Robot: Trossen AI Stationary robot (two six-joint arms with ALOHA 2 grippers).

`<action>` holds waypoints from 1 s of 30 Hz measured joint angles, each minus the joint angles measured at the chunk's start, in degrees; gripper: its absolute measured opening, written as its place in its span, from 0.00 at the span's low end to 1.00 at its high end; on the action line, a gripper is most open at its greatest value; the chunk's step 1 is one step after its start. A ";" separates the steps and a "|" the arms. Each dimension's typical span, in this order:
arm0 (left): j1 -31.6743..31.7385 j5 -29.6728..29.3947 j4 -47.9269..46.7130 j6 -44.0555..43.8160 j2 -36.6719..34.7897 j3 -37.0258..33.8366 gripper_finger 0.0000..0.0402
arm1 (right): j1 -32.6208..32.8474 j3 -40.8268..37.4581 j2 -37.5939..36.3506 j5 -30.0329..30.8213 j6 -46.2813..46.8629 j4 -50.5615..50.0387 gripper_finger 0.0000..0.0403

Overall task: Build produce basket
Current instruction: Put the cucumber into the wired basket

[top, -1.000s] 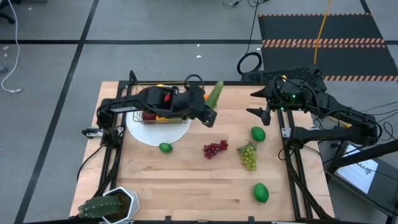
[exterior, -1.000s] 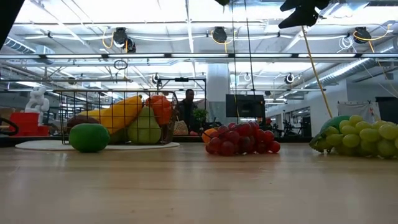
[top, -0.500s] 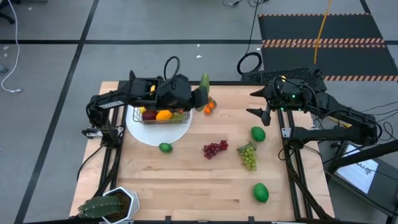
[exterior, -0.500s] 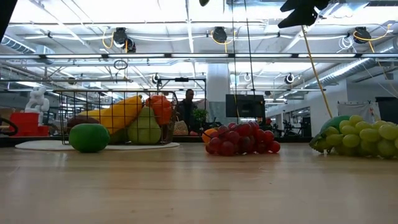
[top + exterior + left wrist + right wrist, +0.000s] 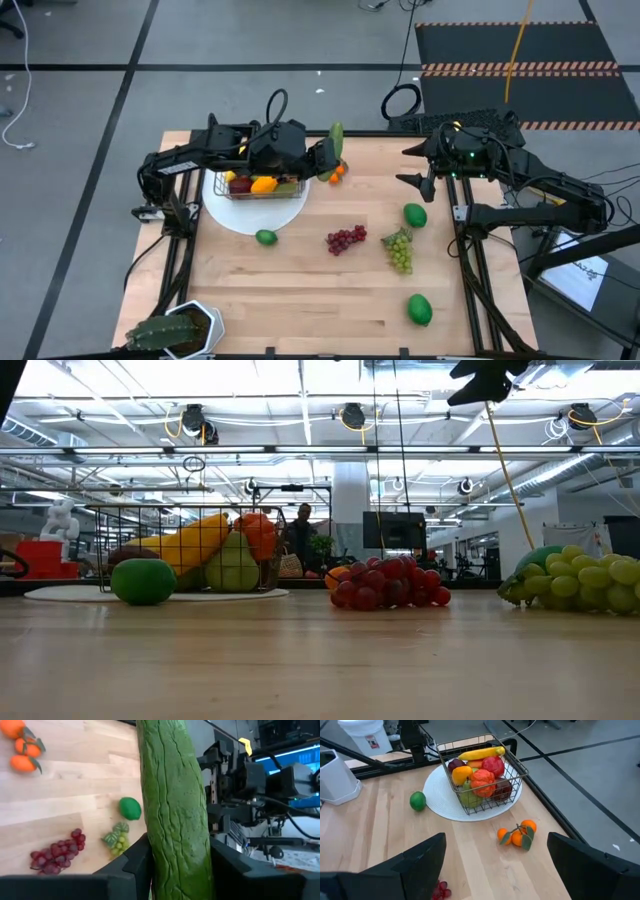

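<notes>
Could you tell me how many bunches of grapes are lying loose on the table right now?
2: the purple grapes lie near the table's middle, and the green grapes just to their right, below a lime. More could be hidden in the basket.

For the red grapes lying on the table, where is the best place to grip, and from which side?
Probably from straight above, fingers closing across the narrow middle of the red grapes. The bunch lies flat on the table, elongated, with clear wood all around it.

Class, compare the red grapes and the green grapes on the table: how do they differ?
The red grapes are dark red, while the green grapes are pale green. The red grapes lie nearer the basket; the green grapes lie nearer the right arm's side, beside a lime. Both are bunches lying loose on the table, outside the basket.
</notes>
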 joint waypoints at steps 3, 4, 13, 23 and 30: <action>0.00 0.00 0.00 2.06 0.00 -0.01 0.37 | 0.00 0.00 0.00 -0.04 1.41 -0.04 0.85; 0.00 0.00 0.00 3.51 0.00 0.01 0.37 | 0.00 0.00 0.00 -0.04 1.56 -0.04 0.85; 0.00 -0.02 0.00 17.87 0.00 -0.01 0.37 | 0.00 0.00 0.00 -0.04 2.12 -0.04 0.85; 0.00 -0.02 -0.02 47.96 0.00 0.00 0.37 | 0.00 -0.02 0.03 0.02 2.48 -0.04 0.85; 0.00 0.26 -0.02 69.36 0.00 0.01 0.37 | 0.02 -0.09 0.54 4.56 6.16 0.02 0.85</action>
